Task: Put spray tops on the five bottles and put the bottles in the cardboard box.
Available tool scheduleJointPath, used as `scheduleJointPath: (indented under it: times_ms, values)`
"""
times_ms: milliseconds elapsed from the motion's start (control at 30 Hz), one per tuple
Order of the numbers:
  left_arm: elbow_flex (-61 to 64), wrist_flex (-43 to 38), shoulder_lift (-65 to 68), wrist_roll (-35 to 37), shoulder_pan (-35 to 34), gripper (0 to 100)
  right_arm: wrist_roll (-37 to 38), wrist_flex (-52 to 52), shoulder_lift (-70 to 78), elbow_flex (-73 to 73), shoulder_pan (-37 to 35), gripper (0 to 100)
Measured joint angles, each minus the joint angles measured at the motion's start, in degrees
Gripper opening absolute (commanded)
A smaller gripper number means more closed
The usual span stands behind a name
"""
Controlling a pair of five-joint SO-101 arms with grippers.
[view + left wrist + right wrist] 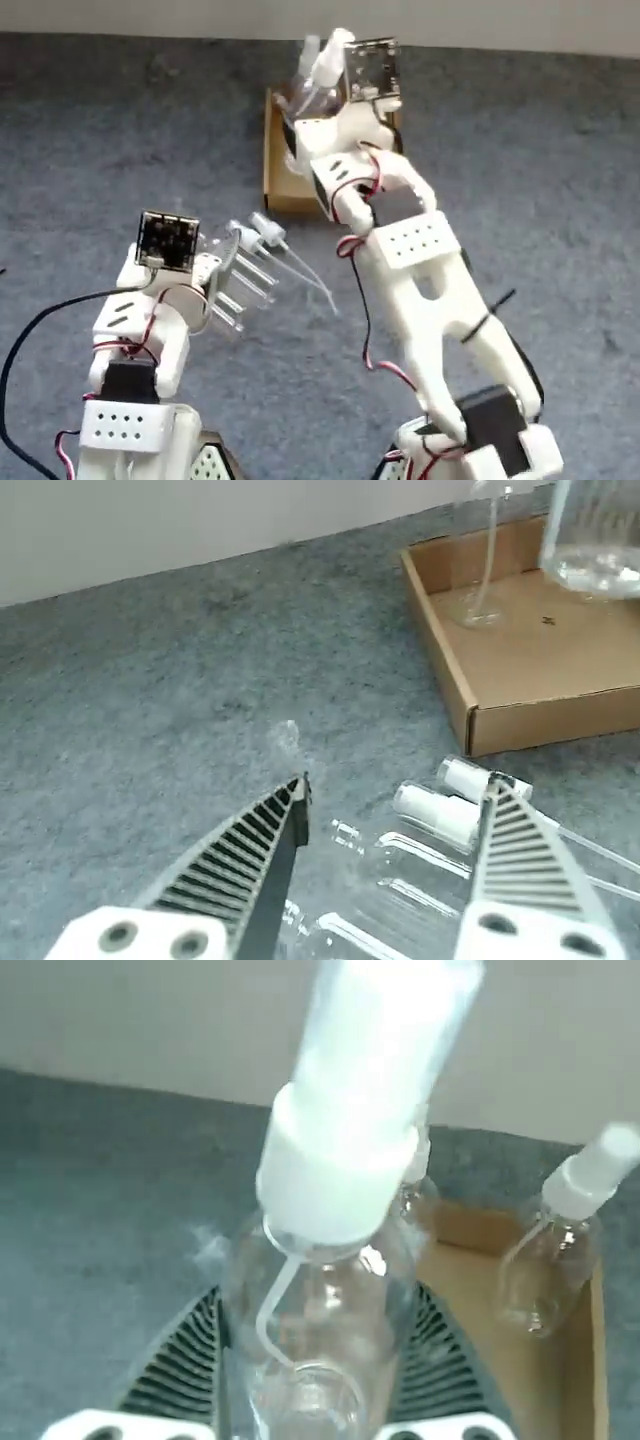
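Spray-topped bottle (320,1310) is clamped in the right gripper's (315,1370) fingers over the cardboard box (540,715), where another capped bottle (545,1260) stands. The left gripper (397,792) hangs spread wide over uncapped bottles (420,865) and loose spray tops (445,810) on grey felt (150,680).

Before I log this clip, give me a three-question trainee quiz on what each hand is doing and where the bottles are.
1. True or false: the right hand is shut on a bottle that already wears its spray top.
2. What lies under the open left hand? A) loose bottles and loose tops B) a towel C) the cardboard box
3. Fill in: the held bottle hangs above the ____.
Key: 1 true. 2 A; they lie on the grey table. 3 cardboard box.
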Motion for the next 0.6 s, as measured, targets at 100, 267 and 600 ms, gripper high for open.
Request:
scheduleJointPath:
  times_ms: [100,267,600]
  values:
    - [0.0,-0.2,0.0,0.0,-2.1,17,3.7,-1.9,6.2,-1.1,0.0,0.3]
    - [1.4,-2.3,0.1,0.0,-2.0,17,7.7,-4.1,14.2,-5.5,0.4,0.3]
    - [1.5,-2.7,0.1,0.0,-2.0,17,8.8,-13.6,25.5,-11.1,0.9,0.3]
